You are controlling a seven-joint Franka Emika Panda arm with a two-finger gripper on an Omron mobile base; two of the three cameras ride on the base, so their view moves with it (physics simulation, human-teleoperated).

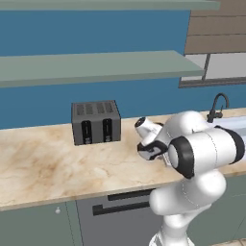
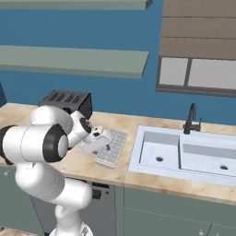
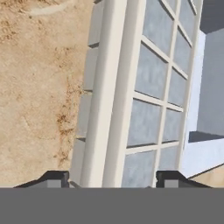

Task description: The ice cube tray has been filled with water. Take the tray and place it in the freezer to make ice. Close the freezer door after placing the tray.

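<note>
The arm folds low over the marble surface, its hand straddling the ice cube tray beside the sink, fingers spread, apparently not yet gripping.

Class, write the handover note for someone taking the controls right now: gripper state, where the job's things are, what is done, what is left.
Gripper: down over the ice cube tray, one fingertip outside its long rim, the other over the cells; grip not confirmed.
Tray: flat on the counter, between the toaster and the sink, near the sink's edge.
Done: the approach to the tray.
Left: grasp and lift the tray, take it to the freezer, set it inside, shut the door.
</note>
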